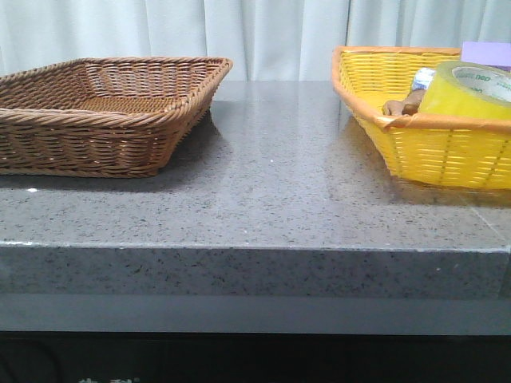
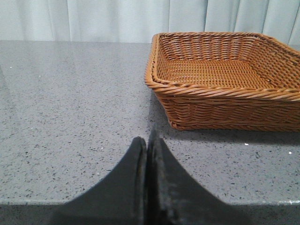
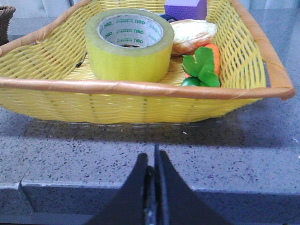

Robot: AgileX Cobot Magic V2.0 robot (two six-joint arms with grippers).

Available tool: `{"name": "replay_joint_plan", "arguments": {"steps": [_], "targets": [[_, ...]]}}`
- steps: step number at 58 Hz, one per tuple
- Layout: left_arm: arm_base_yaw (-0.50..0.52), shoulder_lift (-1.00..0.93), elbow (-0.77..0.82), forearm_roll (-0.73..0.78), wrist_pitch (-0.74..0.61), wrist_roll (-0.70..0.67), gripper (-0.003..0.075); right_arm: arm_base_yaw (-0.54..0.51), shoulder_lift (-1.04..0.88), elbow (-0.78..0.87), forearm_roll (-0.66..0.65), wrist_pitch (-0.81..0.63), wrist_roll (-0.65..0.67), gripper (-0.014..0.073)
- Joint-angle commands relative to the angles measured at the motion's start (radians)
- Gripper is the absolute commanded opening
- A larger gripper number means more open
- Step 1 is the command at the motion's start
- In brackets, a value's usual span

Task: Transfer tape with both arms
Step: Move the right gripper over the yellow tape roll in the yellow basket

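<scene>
The tape, a thick yellow roll with a white core and green lettering, lies flat in the yellow basket; it also shows in the front view at the far right. My right gripper is shut and empty, low over the table's front edge, apart from the basket. My left gripper is shut and empty over bare table, short of the brown wicker basket. Neither arm shows in the front view.
The brown wicker basket stands at the back left and the yellow basket at the right. Beside the tape lie a toy carrot, a bread-like item and a purple block. Grey speckled tabletop lies between.
</scene>
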Motion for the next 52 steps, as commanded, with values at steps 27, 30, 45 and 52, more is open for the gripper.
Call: {"name": "replay_joint_plan", "arguments": {"steps": [27,30,45,52], "targets": [[0.000,0.280,-0.384,-0.022,0.018,-0.007,-0.0020,-0.007,0.213,-0.447,-0.087,0.025,-0.004,-0.0067],[0.000,0.344,-0.419,-0.022,0.018,-0.007,-0.0020,-0.007,0.260,-0.498,-0.087,0.028,-0.004,-0.0067],[0.000,0.479,-0.489,-0.022,0.003,-0.007,-0.0019,-0.007,0.375,-0.584,-0.024,0.083,-0.003,-0.0067],[0.000,0.479,-0.489,-0.022,0.003,-0.007,0.0047,-0.007,0.375,-0.584,0.021,0.069,-0.003,0.0010]]}}
